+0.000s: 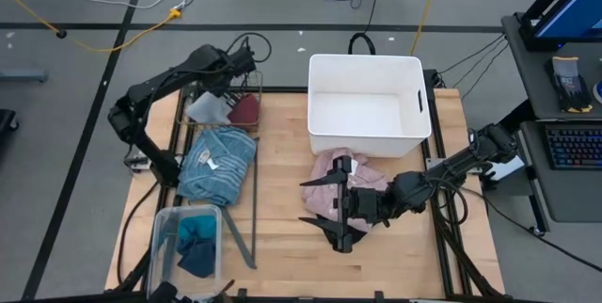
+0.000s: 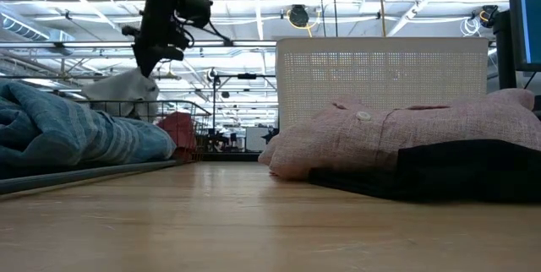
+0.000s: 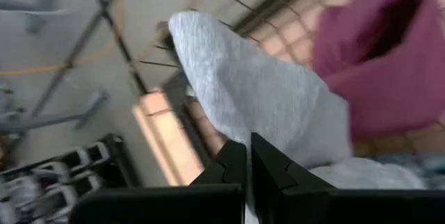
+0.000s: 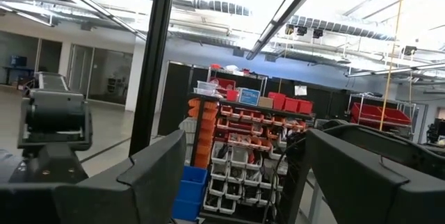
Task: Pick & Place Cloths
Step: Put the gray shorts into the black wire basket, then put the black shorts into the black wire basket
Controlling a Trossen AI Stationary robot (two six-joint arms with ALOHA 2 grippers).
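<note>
My left gripper (image 1: 224, 94) is over the wire basket (image 1: 254, 85) at the table's far left, shut on a grey-white cloth (image 1: 206, 107). A maroon piece (image 1: 245, 110) lies beside it in the basket. The blue striped top (image 1: 218, 162) is heaped on the table just in front of the basket. Teal and navy pieces (image 1: 196, 242) sit in a clear bin. The pink shirt (image 1: 331, 166) lies on the table in front of the white tub (image 1: 367, 105). My right gripper (image 1: 322, 204) is open and level, its wrist over the shirt's near side. It does not touch the shirt. My left gripper pinches the grey-white cloth between its two fingers at an upper fold (image 3: 278, 156), coming from above and pointing down (image 2: 154, 52). The cloth (image 2: 127, 90) hangs slack below the fingers over the basket. The striped top hides its lowest part.
The white tub stands at the table's far middle, its wall (image 2: 380, 82) behind the pink shirt (image 2: 397, 133). The clear bin (image 1: 160, 247) is at the near left corner. Bare wood (image 1: 282, 237) lies between the bin and my right gripper.
</note>
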